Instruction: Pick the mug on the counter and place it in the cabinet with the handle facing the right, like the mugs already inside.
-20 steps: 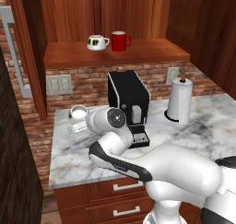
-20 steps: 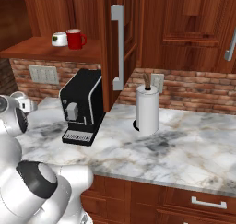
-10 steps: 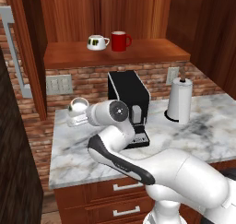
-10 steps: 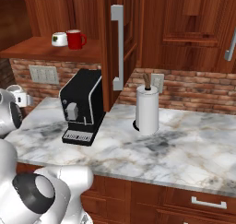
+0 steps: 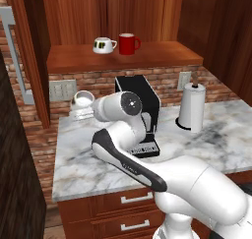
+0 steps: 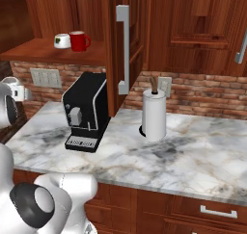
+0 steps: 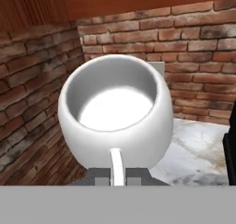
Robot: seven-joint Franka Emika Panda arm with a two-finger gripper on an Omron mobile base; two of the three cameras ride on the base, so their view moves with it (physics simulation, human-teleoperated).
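Soft, even light fills all three rendered views, with no clear single source. The marbled worktop [image 5: 98, 149] reads bright, and the paper towel roll [image 6: 154, 115] and coffee machine [image 6: 86, 112] drop only faint, soft shadows on it. The cabinet [image 5: 123, 58] interior is dimmer, its wood darkening toward the upper corners. The red mug [image 5: 128, 44] carries a small glossy highlight. In the hand view the white mug [image 7: 115, 121] glows brightly inside, shading to grey at its rim. Edges look slightly soft and pixelated; no lens distortion shows.
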